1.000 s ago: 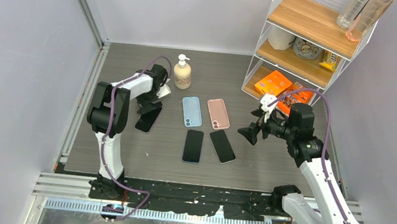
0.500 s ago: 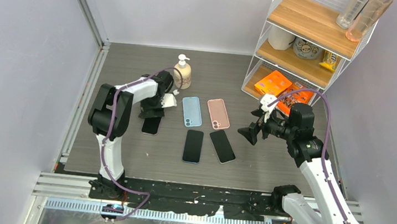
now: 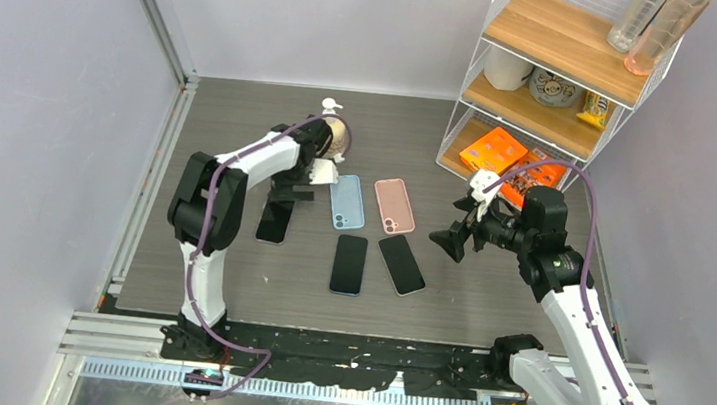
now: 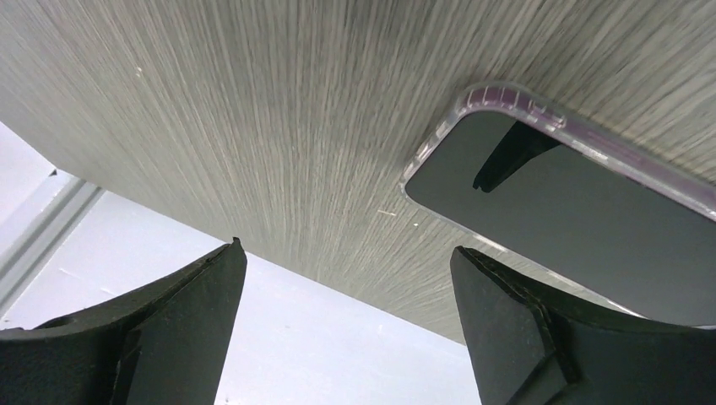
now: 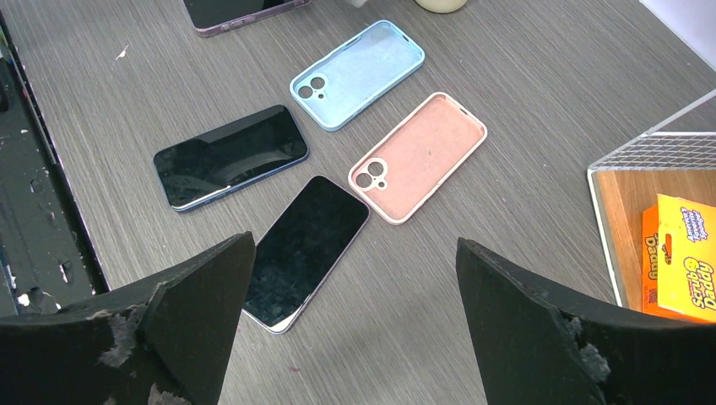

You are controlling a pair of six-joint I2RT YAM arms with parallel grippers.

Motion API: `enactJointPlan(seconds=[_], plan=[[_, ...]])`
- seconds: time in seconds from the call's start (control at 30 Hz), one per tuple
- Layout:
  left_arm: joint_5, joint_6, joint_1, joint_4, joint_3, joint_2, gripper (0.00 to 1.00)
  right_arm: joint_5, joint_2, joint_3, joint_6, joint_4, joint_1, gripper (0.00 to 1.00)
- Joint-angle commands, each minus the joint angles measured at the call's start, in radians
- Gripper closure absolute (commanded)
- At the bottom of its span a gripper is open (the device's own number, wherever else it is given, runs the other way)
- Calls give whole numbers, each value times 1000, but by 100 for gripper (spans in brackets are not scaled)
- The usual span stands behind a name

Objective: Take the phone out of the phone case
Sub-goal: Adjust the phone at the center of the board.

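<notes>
The left gripper [image 4: 346,253] is held apart beside the cased phone [image 4: 583,219], apparently not touching it; the right gripper [image 5: 353,243] is spread, empty.

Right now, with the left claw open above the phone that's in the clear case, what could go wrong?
1. The left claw hangs open off the corner of the cased phone; closing here could miss it or pinch only the rim.
2. The left arm crowds the soap bottle; a swing may tip it.
3. The blue case lies close by and could get shoved.
</notes>
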Motion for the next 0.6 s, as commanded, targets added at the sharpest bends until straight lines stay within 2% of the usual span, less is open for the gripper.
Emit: enactJointPlan(seconds=[0.0, 0.17, 0.33, 0.47, 0.57], plan=[[-4, 7, -19, -35, 47, 17, 0, 6, -2, 4, -7, 21, -3, 5], [96, -199, -20, -113, 122, -30, 1, 4, -3, 1, -10, 24, -4, 5], [249, -512, -9, -174, 136, -71, 0, -2, 1, 2, -13, 20, -3, 4], [356, -722, 29, -169, 122, -66, 0, -4, -4, 5, -11, 19, -4, 5], [388, -825, 63, -135, 88, -75, 0, -3, -10, 4, -9, 18, -3, 5]])
